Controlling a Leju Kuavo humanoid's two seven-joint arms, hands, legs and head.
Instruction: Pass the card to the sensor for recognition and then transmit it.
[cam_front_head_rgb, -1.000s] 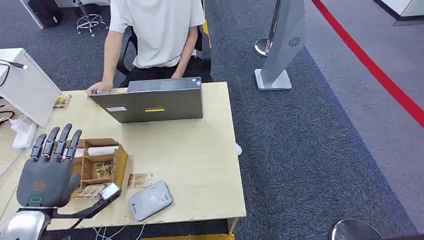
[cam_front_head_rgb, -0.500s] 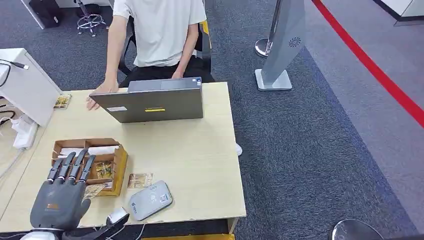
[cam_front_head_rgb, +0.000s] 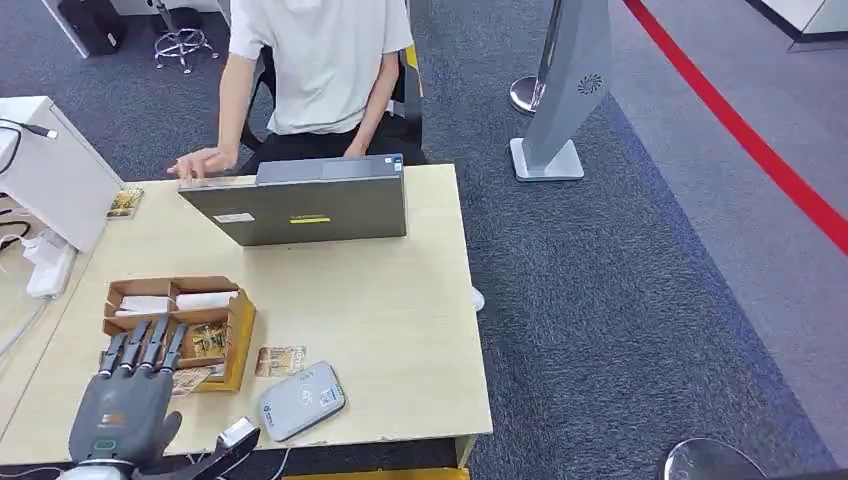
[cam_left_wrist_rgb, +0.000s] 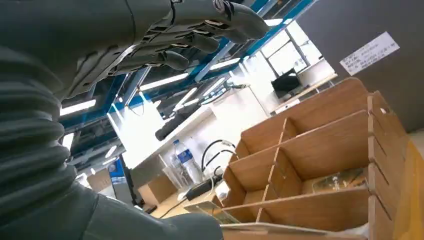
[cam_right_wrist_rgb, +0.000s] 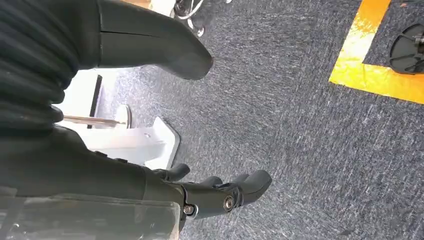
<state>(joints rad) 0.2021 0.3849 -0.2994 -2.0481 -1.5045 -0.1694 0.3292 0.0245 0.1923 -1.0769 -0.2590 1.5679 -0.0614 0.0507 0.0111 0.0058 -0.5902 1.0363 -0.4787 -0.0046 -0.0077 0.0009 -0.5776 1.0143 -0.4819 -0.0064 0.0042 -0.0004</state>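
My left hand (cam_front_head_rgb: 125, 400) hovers with its fingers straight and apart over the near end of the wooden compartment box (cam_front_head_rgb: 240, 325), holding nothing. One card (cam_front_head_rgb: 208, 340) lies in a compartment and another (cam_front_head_rgb: 190, 378) at the box's near edge by my fingertips. A third card (cam_front_head_rgb: 280, 360) lies on the table beside the grey card sensor (cam_front_head_rgb: 302, 400). The left wrist view shows my left hand (cam_left_wrist_rgb: 100, 45) above the box (cam_left_wrist_rgb: 320, 165), with a card (cam_left_wrist_rgb: 340, 180) inside. My right hand (cam_right_wrist_rgb: 125, 182) hangs over the carpet, empty, thumb apart from the fingers.
A grey laptop (cam_front_head_rgb: 300, 205) stands open at the table's far side, and a person (cam_front_head_rgb: 315, 60) sits behind it with one hand raised by the lid. A white box (cam_front_head_rgb: 50, 170) and a power strip (cam_front_head_rgb: 50, 265) are at the left. A grey stand (cam_front_head_rgb: 560, 90) is on the carpet.
My left hand has dropped from a raised position and drawn back toward the table's near edge. The person's hand has lifted off the table beside the laptop.
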